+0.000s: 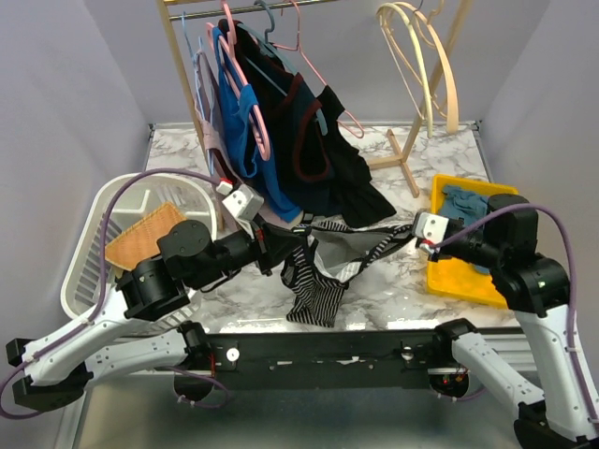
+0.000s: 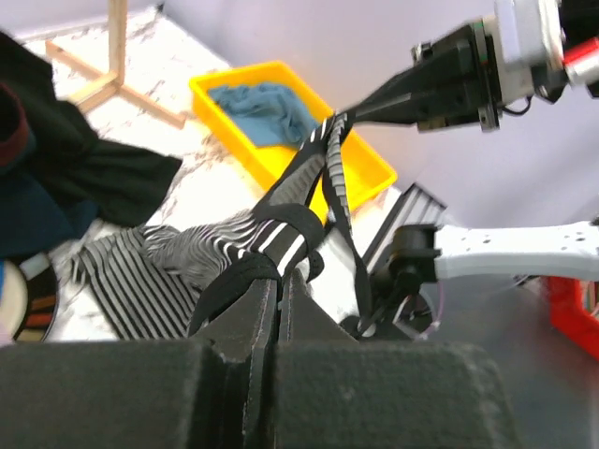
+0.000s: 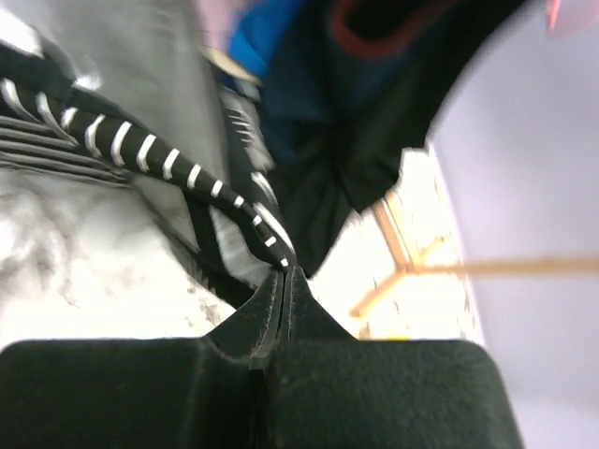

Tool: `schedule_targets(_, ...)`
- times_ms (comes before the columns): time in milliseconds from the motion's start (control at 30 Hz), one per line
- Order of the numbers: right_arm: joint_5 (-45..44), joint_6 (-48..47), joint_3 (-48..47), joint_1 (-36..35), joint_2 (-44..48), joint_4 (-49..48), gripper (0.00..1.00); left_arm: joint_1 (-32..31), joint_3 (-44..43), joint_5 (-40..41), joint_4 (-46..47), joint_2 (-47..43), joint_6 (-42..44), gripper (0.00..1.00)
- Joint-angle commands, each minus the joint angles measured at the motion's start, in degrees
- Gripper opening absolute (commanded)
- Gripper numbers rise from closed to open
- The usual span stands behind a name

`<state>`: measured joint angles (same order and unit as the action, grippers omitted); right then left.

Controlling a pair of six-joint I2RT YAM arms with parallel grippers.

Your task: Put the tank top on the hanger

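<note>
Nearest to you, well left of the yellow tray (image 1: 456, 283), your left fingers (image 2: 278, 290) are pinched tight on a black strap of the tank top (image 1: 318, 276). Your right fingers (image 3: 284, 285) are squeezed tight too. They hold a thin stripy edge of the top, just at the tray's left side.

The tank top is stretched between your two hands, to the left of the tray. Its stripy body sags down and hangs above the worktop (image 1: 384, 292).

Each grip has only a thin bit of cloth in it. If you pull your hands apart too hard, a strap could slide out. Then one side would drop, and you would have to pick it up again.

The top looks bunched and twisted in the middle. I cannot tell which opening is the neck, so the wrong hole could go over the hanger.

Behind the tray and to its left, a black garment (image 1: 351, 192) hangs low, very near the tank top. If you lift straight back, the two could catch on each other.

Farthest away, left of the tray and high up, is the hanger (image 1: 393, 42). It hangs by its hook only, so a bump could make it swing or fall. The low part of the top may also drag on the worktop on the way there.
</note>
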<state>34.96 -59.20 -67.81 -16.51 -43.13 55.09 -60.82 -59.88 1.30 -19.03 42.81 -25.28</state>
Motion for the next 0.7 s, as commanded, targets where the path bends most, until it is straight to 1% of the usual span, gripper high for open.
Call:
schedule_targets(0,-11.1,10.6,10.6,4.8,2.6,-15.0,0.00,0.3,3.3,4.1,-4.1,0.9,0.8,0.00)
schedule_targets(100,-9.6,10.0,15.7,5.2,3.7,-15.5,0.01,0.3,9.3,2.9,-0.4,1.2,-2.1,0.00)
schedule_targets(133,-9.1,8.8,17.2,5.2,3.8,-15.3,0.03,0.3,13.0,2.1,1.2,1.6,-3.2,0.00)
schedule_targets(200,-7.1,6.5,21.3,5.3,3.7,-13.7,0.05,0.3,16.7,0.6,7.0,3.5,-4.8,0.00)
schedule_targets(233,-6.8,4.6,22.6,5.3,3.4,-13.3,0.09,0.4,20.2,-0.8,9.2,4.6,-6.6,0.00)
schedule_targets(267,-6.1,3.4,23.9,5.3,2.9,-12.3,0.09,0.5,21.8,-1.2,13.8,6.9,-7.3,0.00)
schedule_targets(300,-6.4,2.9,25.1,5.3,2.5,-12.1,0.10,0.6,23.0,-1.2,15.8,8.4,-8.0,0.04)
schedule_targets(333,-6.7,2.1,26.8,5.4,1.5,-12.0,0.10,0.8,25.0,-2.4,17.6,9.9,-9.2,0.09)
schedule_targets(367,-7.3,1.6,27.6,5.3,0.9,-11.5,0.10,1.2,25.6,-2.1,20.1,13.3,-9.7,0.14)
schedule_targets(433,-8.5,2.3,29.0,5.3,-0.5,-11.7,0.10,1.8,26.0,-1.7,21.0,16.6,-9.9,0.21)
schedule_targets(467,-9.5,2.5,29.1,5.4,-2.0,-11.0,0.11,2.0,25.4,2.4,19.6,19.4,-9.3,0.29)
schedule_targets(500,-9.6,2.6,29.1,5.4,-2.8,-10.5,0.13,2.1,24.7,3.8,18.8,20.6,-8.7,0.48)
schedule_targets(533,-9.9,3.0,29.1,5.5,-3.4,-10.2,0.17,2.2,23.0,5.0,16.8,21.7,-7.7,0.53)
schedule_targets(567,-10.7,3.6,29.3,5.8,-4.0,-10.4,0.20,2.3,22.2,5.6,14.8,22.8,-5.9,0.61)
schedule_targets(600,-11.1,4.1,29.5,6.0,-4.1,-10.5,0.23,2.4,21.5,5.1,14.2,23.1,-4.8,0.74)
schedule_targets(633,-11.7,4.7,29.5,6.3,-4.1,-10.6,0.32,2.5,20.2,4.4,13.7,23.2,-3.8,0.78)
schedule_targets(667,-12.0,4.9,29.3,6.9,-4.0,-10.5,0.39,2.5,19.5,3.5,12.0,23.2,-2.9,0.82)
